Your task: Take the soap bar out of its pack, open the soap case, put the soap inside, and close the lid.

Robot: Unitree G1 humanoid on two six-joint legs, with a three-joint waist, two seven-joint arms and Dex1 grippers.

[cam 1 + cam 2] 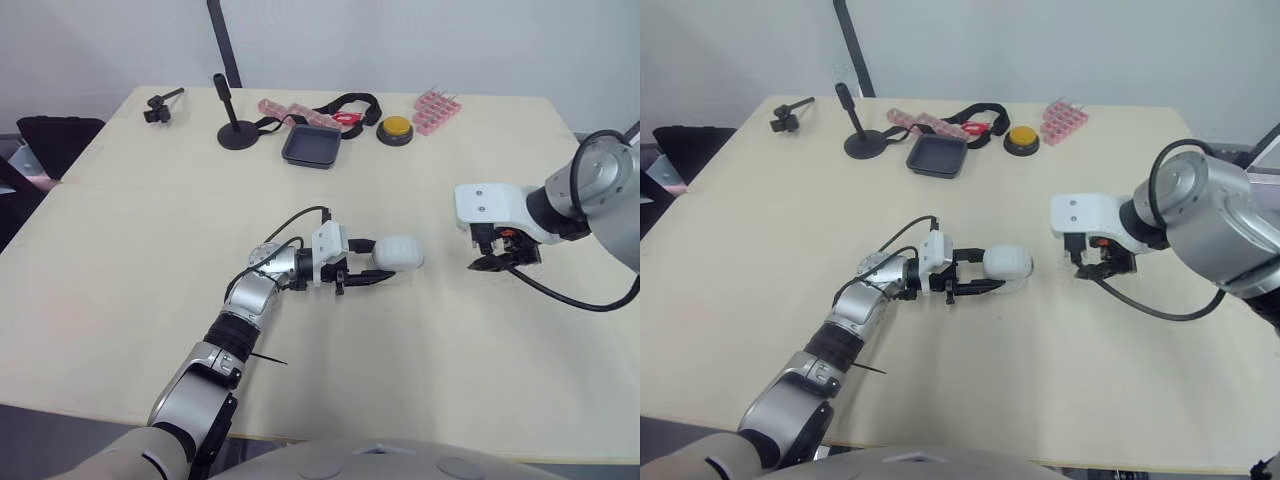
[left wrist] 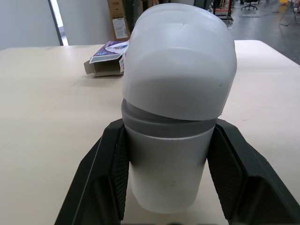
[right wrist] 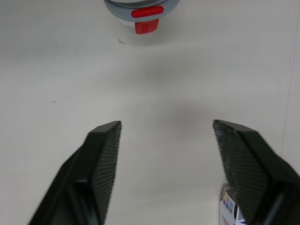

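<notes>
Pale desk (image 1: 150, 250) ahead of me: my left claw (image 1: 372, 262) is clenched on the white soap case (image 1: 398, 253) mid-desk, lid (image 2: 180, 56) sitting askew; my right claw (image 3: 166, 126) hangs released, well apart.

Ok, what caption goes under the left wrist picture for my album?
Left gripper holds the white soap case; the open soap pack lies beyond it.

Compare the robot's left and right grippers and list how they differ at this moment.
The left gripper has its fingers shut on the soap case; the right gripper has its fingers open with only bare table between them. The left gripper is near the table's middle; the right gripper is toward its right side, apart from the case. Both have two black fingers.
</notes>
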